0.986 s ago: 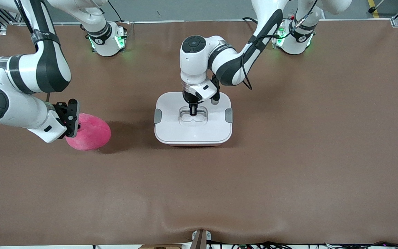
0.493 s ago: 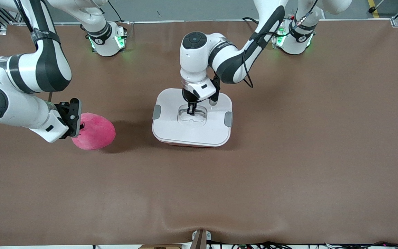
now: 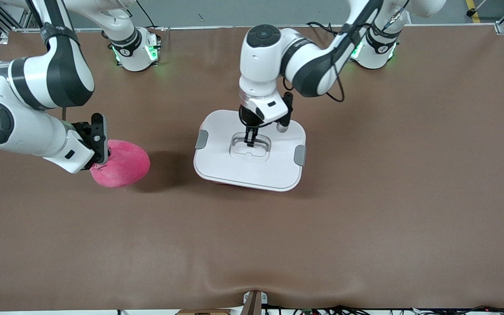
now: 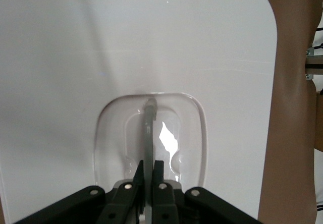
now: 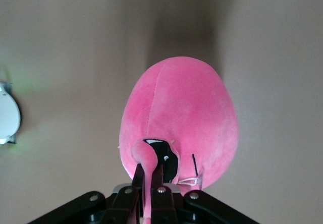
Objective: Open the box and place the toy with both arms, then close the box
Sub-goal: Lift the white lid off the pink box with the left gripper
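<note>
We see the table (image 3: 365, 227), brown-topped, carrying everything. The two arms come from bases along its robots' edge: the left arm (image 3: 304, 65) bends down over the middle, and the right arm (image 3: 29, 105) curls in at the right arm's end.

The box (image 3: 217, 173) sits about mid-table, roughly midway between the robots' edge and the camera's edge. Its white lid (image 3: 252, 168) looks tilted and skewed; a sliver of pink shows under the lid's camera-side edge. Two grey clips (image 3: 300, 155) sit on the lid's short sides.

The toy (image 3: 125, 166) is near the right arm's end of the table, well apart from the box.

The left gripper (image 3: 249, 142) reaches straight down into the lid's recess, its fingers (image 4: 158, 171) pinched together on the thin clear handle (image 4: 149, 128). The right gripper (image 3: 103, 161) has its fingers (image 5: 157, 176) pressed tight on a small pink nub (image 5: 144, 158) of the toy.

The front view shows mostly pink fabric on the toy; the right wrist view shows more clearly a dark eye patch and a stitched line beside the nub. The left wrist view shows the handle as an upright bar between the fingers, which the front view shows lying across the recess.
</note>
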